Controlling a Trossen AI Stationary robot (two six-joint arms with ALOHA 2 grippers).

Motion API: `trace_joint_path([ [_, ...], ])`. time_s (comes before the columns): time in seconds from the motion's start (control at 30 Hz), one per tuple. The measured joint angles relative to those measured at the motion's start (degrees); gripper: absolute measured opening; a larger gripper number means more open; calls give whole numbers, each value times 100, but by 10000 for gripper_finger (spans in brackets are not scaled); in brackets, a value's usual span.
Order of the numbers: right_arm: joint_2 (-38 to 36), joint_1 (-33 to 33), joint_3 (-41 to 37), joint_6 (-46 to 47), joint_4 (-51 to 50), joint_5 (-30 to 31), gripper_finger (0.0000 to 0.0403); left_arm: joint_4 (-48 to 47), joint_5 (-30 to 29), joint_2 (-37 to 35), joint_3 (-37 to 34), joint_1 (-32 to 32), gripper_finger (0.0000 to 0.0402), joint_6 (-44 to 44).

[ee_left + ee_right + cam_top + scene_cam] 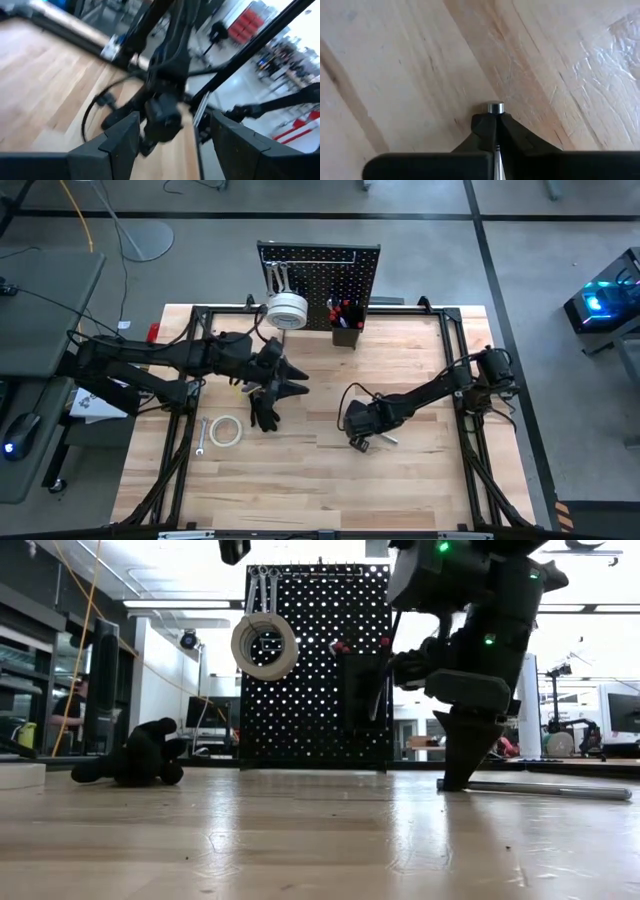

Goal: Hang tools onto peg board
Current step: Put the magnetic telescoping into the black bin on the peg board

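The peg board point(320, 275) stands upright at the table's far edge. On it hang silver wrenches point(277, 277) and a white tape roll point(287, 310), and its small bin point(345, 320) holds red-handled screwdrivers. My right gripper point(358, 438) is down at the table right of centre, shut on a slim silver tool point(545, 788). My left gripper point(288, 383) hovers open in front of the board, holding nothing. Flat on the table near it lie a black glove point(265, 412), a second tape roll point(225, 430) and a wrench point(200, 438). My right gripper pinches the slim silver tool close to one end between its two fingers; the round end point(495, 106) pokes out just past the fingertips. The fingers come steeply from above and lie across it. The tool lies along the tabletop, its free length point(560, 789) stretching away from the gripper.
A black frame point(455, 350) runs around the wooden tabletop's edges. Bare wood lies between the right gripper and the near edge. Beyond the table a person point(70, 710) sits in the room at the left of the low view.
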Motion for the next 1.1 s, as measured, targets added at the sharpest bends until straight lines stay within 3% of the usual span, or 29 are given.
trace_joint_path([
  [0.17,-665,58,-131,285,-326,423,0,699,-52,-75,1,0,223,5],
  [0.43,-1885,72,-98,705,-12,1062,1,1483,-121,-148,-1,2,223,103],
  [0.6,-2835,8,-96,636,583,2252,1,1490,-151,-241,-1,26,223,155],
  [0.77,-3563,-383,-77,-450,2363,3699,1,1525,-209,-285,-1,92,223,164],
  [0.93,-3846,-990,-68,-1713,3945,3458,0,1526,-275,-303,-1,90,223,165],
  [1.1,-3884,-1467,-70,-1813,3883,3106,0,1504,-278,-343,-1,90,223,205],
])
